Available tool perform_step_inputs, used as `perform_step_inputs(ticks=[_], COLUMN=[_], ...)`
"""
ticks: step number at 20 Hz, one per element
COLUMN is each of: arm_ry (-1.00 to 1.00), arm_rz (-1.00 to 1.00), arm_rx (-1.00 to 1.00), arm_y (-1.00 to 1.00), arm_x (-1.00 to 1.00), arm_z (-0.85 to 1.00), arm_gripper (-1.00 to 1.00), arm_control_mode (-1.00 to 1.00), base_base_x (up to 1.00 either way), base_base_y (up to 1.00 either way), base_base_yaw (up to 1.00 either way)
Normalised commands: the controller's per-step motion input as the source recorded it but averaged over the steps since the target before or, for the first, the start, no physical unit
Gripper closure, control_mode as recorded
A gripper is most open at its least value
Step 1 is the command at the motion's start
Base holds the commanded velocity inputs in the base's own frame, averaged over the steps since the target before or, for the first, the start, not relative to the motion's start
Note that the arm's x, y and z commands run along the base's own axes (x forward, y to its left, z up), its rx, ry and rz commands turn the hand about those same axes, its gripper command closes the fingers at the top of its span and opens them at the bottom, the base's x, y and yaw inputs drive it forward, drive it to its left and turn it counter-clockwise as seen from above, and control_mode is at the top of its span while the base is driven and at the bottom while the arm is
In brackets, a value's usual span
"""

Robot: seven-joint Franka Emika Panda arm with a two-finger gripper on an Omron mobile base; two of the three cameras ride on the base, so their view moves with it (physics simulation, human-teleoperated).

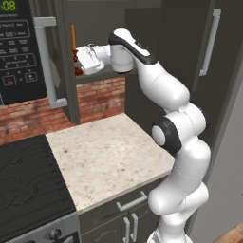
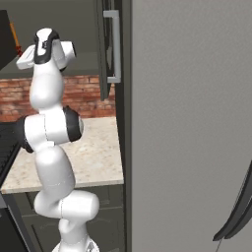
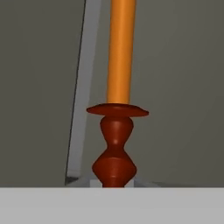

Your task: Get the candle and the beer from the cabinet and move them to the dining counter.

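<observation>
The candle is a thin orange stick on a dark red flared holder. It stands upright, very close in front of the hand, inside the open cabinet. From the left base view the candle rises just left of the white hand, and my gripper is shut around its holder low down. The right base view has the candle at the far left edge. The cabinet door is swung open to the right. The beer and the dining counter are out of view.
A small beige speckled counter slab lies under the cabinet, beside the black stove. A microwave panel hangs at upper left. The tall grey refrigerator stands on the right, and a brick wall runs behind.
</observation>
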Motion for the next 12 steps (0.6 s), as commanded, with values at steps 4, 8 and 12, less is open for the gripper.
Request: perform_step_inputs(ticks=[4,8,12], arm_ry=[-0.02,-0.03,-0.02], arm_rz=[-0.04,-0.06,-0.07], arm_rx=[0.03,0.03,0.03], arm_y=[-0.17,-0.14,-0.07], arm_x=[-0.46,-0.51,-0.53], arm_z=[0.0,0.0,0.0], arm_gripper=[1.0,1.0,1.0], arm_control_mode=[-1.0,-1.0,-1.0], base_base_x=[0.0,0.0,0.0], base_base_y=[0.0,0.0,0.0], base_base_yaw=[0.0,0.0,0.0])
